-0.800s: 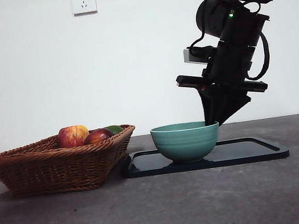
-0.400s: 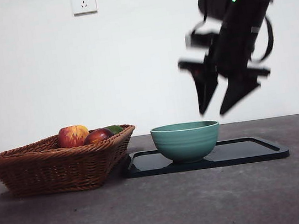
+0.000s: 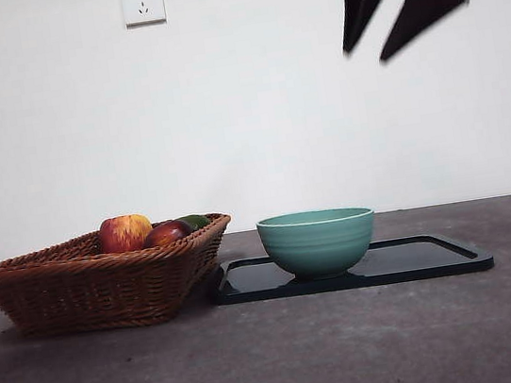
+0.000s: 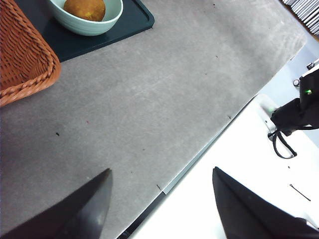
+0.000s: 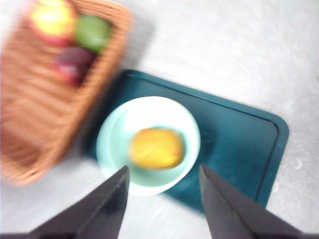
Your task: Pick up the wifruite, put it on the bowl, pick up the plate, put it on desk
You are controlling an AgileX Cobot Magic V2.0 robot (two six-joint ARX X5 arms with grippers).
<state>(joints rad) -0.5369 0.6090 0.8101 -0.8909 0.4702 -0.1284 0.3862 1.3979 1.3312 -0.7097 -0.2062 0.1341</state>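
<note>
Front view: on the grey desk (image 3: 354, 349) we note the bowl (image 3: 318, 240) sitting on the dark plate (image 3: 427, 261). Left wrist: left gripper (image 4: 159, 209) agape, empty, far off. Right wrist: right gripper (image 5: 162, 199) spread, empty, high above and to the right of the wifruite (image 5: 156, 148) lying in the bowl; this arm is nearer the plate.

A teal-green bowl (image 3: 318, 240) with faint ridges sits on a glossy dark tray (image 3: 436, 257), mid-frame. At lower left, a brown woven basket (image 3: 97, 280) holds a red-and-yellow apple (image 3: 125, 233), a dark red fruit (image 3: 167, 232) and something green (image 3: 195, 221). The desk (image 3: 354, 349) is mottled dark grey. The wifruite (image 5: 157, 148) looks golden-brown.
</note>
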